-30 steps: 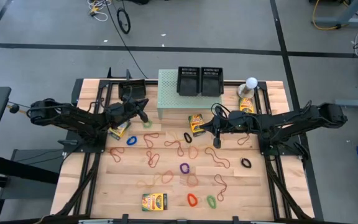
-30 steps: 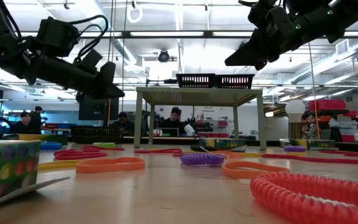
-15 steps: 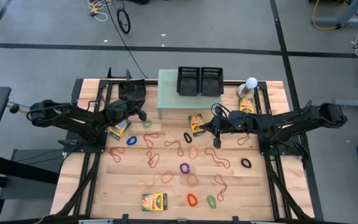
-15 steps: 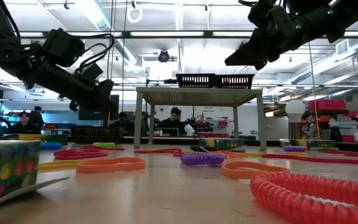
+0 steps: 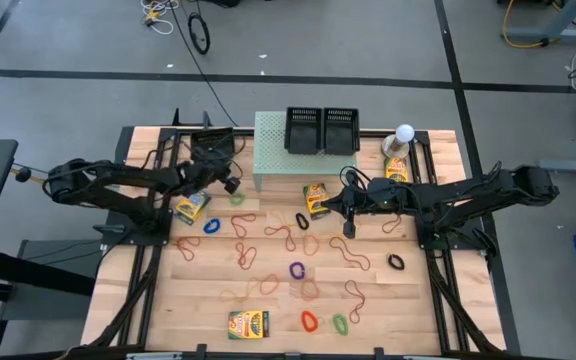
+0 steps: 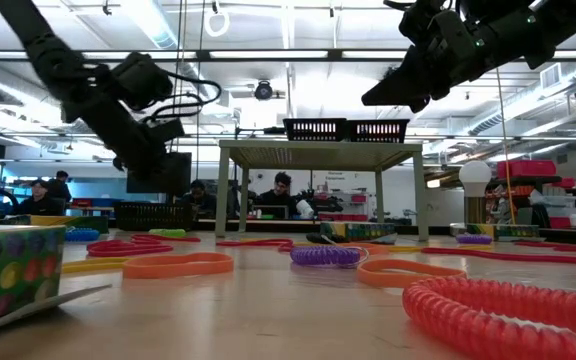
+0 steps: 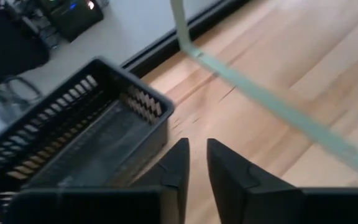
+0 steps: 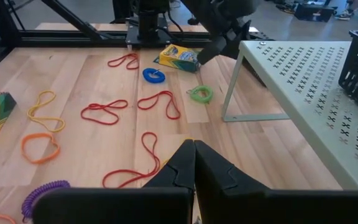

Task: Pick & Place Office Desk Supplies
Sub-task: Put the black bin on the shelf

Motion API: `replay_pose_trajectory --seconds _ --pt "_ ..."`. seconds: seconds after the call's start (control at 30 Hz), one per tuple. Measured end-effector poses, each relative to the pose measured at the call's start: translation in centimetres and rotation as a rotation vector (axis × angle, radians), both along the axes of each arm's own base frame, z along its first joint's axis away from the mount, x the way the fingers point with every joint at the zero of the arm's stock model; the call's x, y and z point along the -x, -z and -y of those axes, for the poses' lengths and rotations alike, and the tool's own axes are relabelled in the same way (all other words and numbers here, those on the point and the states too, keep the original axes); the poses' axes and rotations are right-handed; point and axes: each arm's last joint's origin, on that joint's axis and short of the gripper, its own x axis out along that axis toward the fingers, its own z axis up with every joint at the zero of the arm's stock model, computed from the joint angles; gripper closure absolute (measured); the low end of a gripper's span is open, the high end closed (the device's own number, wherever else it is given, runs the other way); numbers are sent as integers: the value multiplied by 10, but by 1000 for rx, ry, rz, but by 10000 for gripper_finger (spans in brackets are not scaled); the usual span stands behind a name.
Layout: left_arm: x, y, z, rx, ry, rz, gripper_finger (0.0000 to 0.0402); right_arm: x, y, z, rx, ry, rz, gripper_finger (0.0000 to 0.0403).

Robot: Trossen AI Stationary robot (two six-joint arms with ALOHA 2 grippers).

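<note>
Table: wooden top [image 5: 268, 305] lying between metal side rails; open wood showing along the front edge
Stand: pale green perforated stand [image 5: 278, 160] occupying the rear centre; two black baskets [image 5: 322, 130] sitting on it
Boxes: four printed cardboard boxes visible; front one [image 5: 249, 324]
Bands: rubber-band loops [image 5: 296, 269] lying scattered mid-table
Left gripper [image 7: 194, 163]: hovering beside a black tray [image 7: 79, 140]; fingers nearly together, empty
Right gripper [image 8: 194, 163]: hanging mid-table; fingers pressed together, empty

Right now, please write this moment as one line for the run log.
left gripper: opening, empty, near black basket | right gripper: shut, empty, above rubber bands | boxes on table
</note>
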Motion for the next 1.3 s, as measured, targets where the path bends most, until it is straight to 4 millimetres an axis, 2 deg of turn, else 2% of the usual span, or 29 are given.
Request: replay_pose_trajectory --seconds 0.13,0.4,0.67,0.97,1.3 --pt "-2 -7 -3 -18 -10 -140 296 0 0 0 6 -2 -1 396" --pt "0 -9 -7 -47 -16 -222 246 0 0 0 13 -8 -2 396" --pt "6 -1 -20 -9 -28 -280 242 0 0 0 15 -12 -2 396" --pt "12 3 -30 14 -21 -317 284 0 0 0 14 -14 -2 396" --pt "13 4 -31 45 23 -323 391 0 0 0 18 -16 -3 396"
